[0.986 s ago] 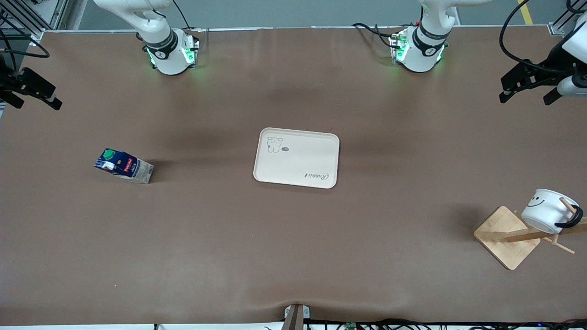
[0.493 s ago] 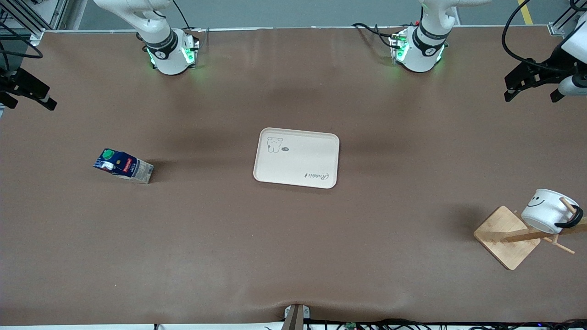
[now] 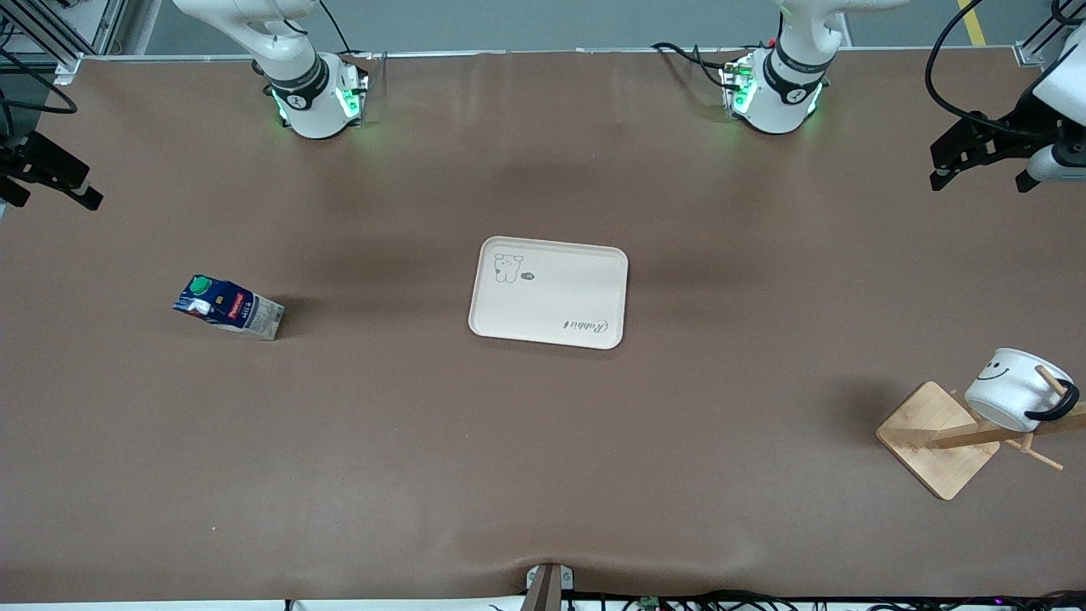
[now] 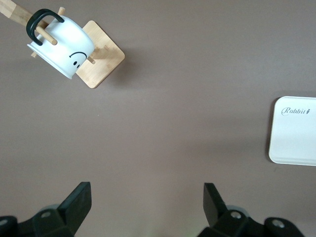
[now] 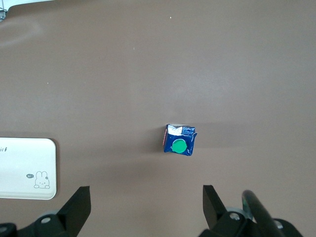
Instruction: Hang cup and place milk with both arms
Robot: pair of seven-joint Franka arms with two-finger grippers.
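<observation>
The cup [image 3: 1010, 390], a white mug with a black handle and a smiley face, hangs by its handle on a peg of the wooden rack [image 3: 933, 437] at the left arm's end of the table. In the left wrist view the cup [image 4: 64, 47] and rack [image 4: 101, 61] show well away from my open, empty left gripper [image 4: 146, 190]. The milk [image 3: 227, 307], a dark-blue carton with a green cap, stands on the table toward the right arm's end. My right gripper [image 5: 146, 191] is open and empty, high above the table with the milk [image 5: 178, 139] below it. Both grippers [image 3: 980, 178] [image 3: 51, 191] hover at the table's ends.
A cream tray [image 3: 550, 293] with a rabbit drawing lies flat at the middle of the brown table, between milk and rack. It also shows at the edge of both wrist views as the tray [image 4: 296, 131] [image 5: 24, 168]. Both arm bases glow green along the robots' edge.
The right gripper has drifted a little toward its end of the table. The left gripper has shifted only slightly. Cup, milk and tray stay where they were.
</observation>
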